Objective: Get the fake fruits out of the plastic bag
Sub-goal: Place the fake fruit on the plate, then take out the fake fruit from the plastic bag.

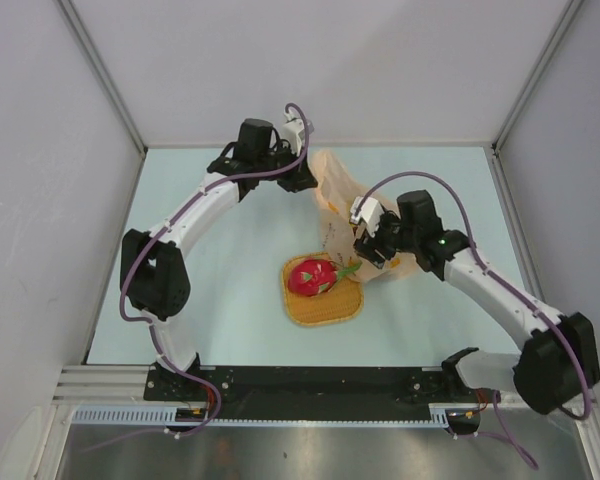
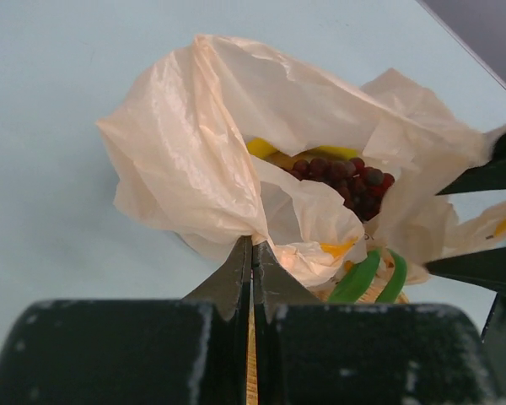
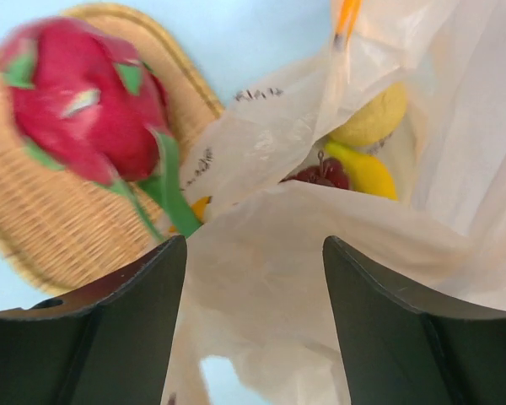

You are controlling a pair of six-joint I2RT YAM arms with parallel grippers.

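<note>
The pale peach plastic bag (image 1: 336, 190) lies bunched at the middle back of the table. My left gripper (image 1: 302, 180) is shut on a fold of its rim (image 2: 253, 245) and holds the mouth up. Inside the plastic bag (image 2: 194, 143) I see dark red grapes (image 2: 346, 181) and a yellow piece (image 2: 261, 148). My right gripper (image 1: 368, 248) stands open over loose bag film (image 3: 261, 278), holding nothing. Its view shows a round yellow fruit (image 3: 373, 116), a banana (image 3: 367, 170) and grapes (image 3: 320, 174) in the bag. The red fruit with green tips (image 1: 313, 277) lies on the tray.
An orange woven square tray (image 1: 330, 312) sits just in front of the bag, at the table's centre, with the red fruit on it. The tray (image 3: 34, 228) is left of my right fingers. Grey walls enclose the table on three sides.
</note>
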